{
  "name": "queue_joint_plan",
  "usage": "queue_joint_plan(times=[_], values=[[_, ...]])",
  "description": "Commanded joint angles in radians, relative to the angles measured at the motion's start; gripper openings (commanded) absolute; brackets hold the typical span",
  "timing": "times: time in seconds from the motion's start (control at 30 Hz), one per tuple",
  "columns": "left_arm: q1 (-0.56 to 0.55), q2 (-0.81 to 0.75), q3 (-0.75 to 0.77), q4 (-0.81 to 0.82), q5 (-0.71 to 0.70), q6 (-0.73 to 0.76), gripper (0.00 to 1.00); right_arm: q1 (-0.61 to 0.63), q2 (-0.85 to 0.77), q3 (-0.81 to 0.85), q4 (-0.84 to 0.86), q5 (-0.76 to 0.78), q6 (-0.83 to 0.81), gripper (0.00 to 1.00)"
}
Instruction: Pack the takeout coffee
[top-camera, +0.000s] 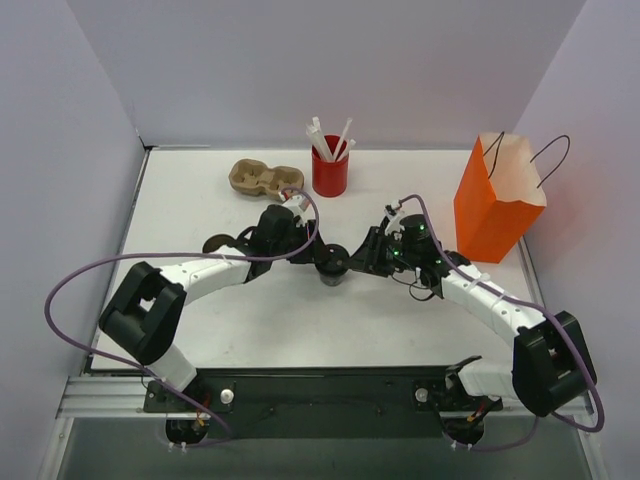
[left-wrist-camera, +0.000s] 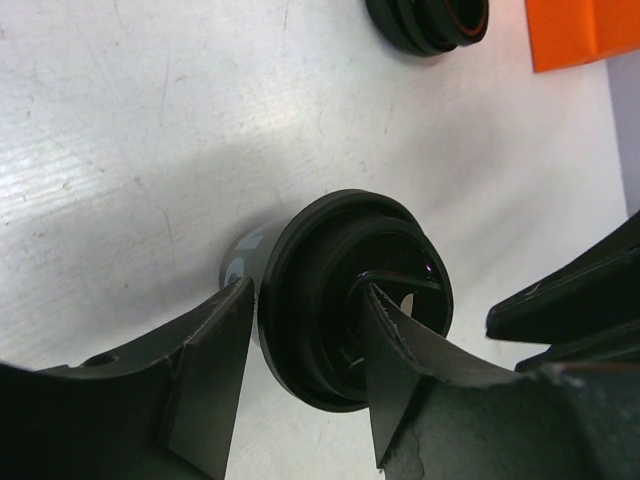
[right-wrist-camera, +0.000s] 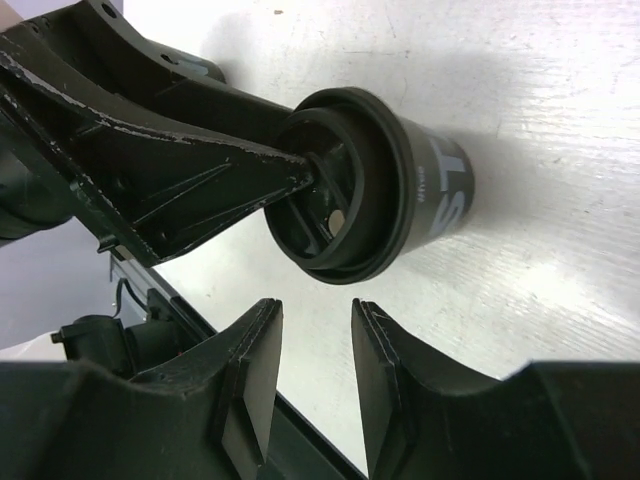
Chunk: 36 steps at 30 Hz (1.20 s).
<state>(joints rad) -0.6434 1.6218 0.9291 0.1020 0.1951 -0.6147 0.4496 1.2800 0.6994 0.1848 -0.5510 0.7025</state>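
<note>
**Pickup of the first of three cups.** The first coffee cup (right-wrist-camera: 420, 190), dark with pale lettering on its side, sits near the middle of the counter (top-camera: 180, 200), between the two arms. The left hand (left-wrist-camera: 305, 320) is letting go of it at the rim, one finger (left-wrist-camera: 400, 350) over the recess of the lid and the other set against the outer wall. Whether the base has left the counter cannot be told. The right hand (right-wrist-camera: 315, 310) hangs just beside the cup, released and empty, with its fingers parted toward the rim. The second coffee cup (left-wrist-camera: 430, 22) stands close to the foot of the orange paper bag (top-camera: 497, 200), which is open-mouthed at the far right corner. The cardboard carrier (top-camera: 265, 180) and the red cup of straws (top-camera: 329, 172) stand near the far edge, apart from both hands. Both holes of the carrier look vacant. With all three cups out on the counter, packing appears barely begun. The next move likely calls for a level lift and a carry toward the far edge or the far right corner. A pinch on the rim alone would be a thin hold, so the cup could swing or slip. The right hand must either draw clear or take the cup by its body.
</note>
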Motion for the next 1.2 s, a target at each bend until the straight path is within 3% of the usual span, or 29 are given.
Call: queue_joint_plan(times=[0.0, 0.23, 0.47, 0.77, 1.17], values=[[0.004, -0.006, 0.036, -0.377, -0.029, 0.101, 0.56, 0.001, -0.054, 0.071, -0.140, 0.060, -0.066, 0.35], [0.011, -0.028, 0.134, -0.429, -0.016, 0.115, 0.63, 0.034, -0.068, 0.141, -0.257, 0.157, -0.103, 0.36], [0.013, -0.066, 0.209, -0.447, 0.026, 0.130, 0.84, 0.115, -0.047, 0.190, -0.303, 0.279, -0.052, 0.41], [0.024, -0.118, 0.272, -0.515, -0.020, 0.171, 0.94, 0.211, 0.062, 0.273, -0.355, 0.410, 0.009, 0.42], [0.045, -0.348, 0.166, -0.601, -0.404, 0.208, 0.97, 0.262, 0.157, 0.345, -0.435, 0.533, 0.031, 0.41]])
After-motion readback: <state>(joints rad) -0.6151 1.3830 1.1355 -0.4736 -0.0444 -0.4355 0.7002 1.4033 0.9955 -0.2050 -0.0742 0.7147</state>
